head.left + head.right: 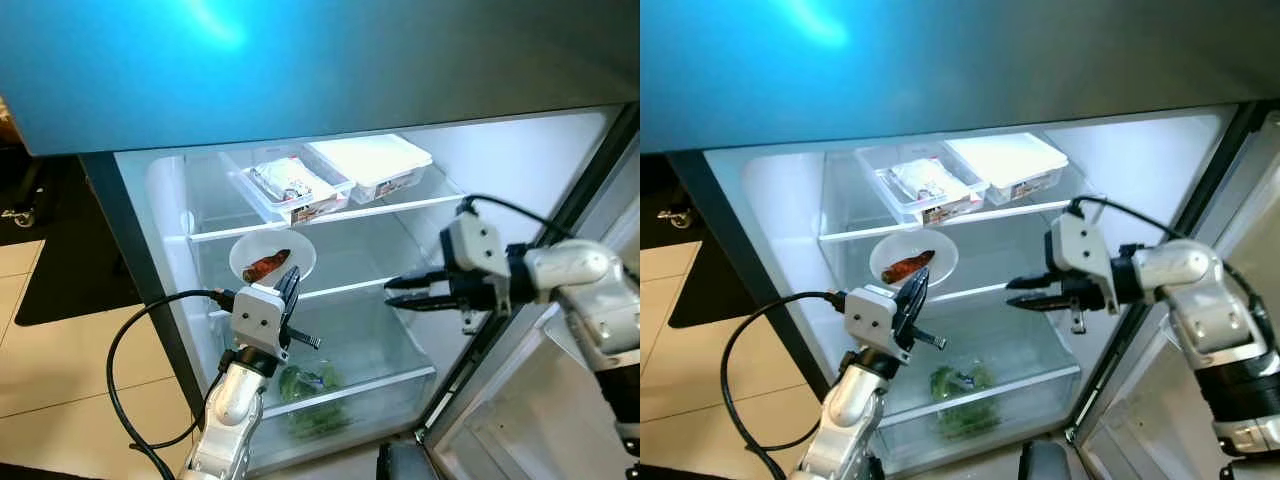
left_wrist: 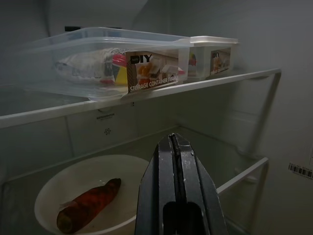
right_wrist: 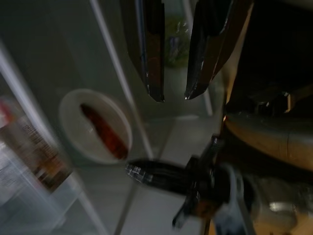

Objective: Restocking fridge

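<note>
From my head camera, the fridge (image 1: 150,200) stands open, and both my arms reach in, so I judge I am between placements. My left gripper (image 1: 290,285) hangs just below the white bowl (image 1: 250,250) holding a reddish sausage-like piece (image 1: 266,266) on the middle shelf; my right gripper (image 1: 405,292) points inward at the same height, empty. 2 clear containers (image 1: 300,195) share the top shelf, greens (image 1: 305,385) lie in the drawer. In the left wrist view, my fingers (image 2: 178,196) press together, empty, and a label (image 2: 151,73) reads "DIY STORAGE CONTAINER". In the right wrist view, my fingertips (image 3: 154,88) sit slightly apart, holding nothing.
</note>
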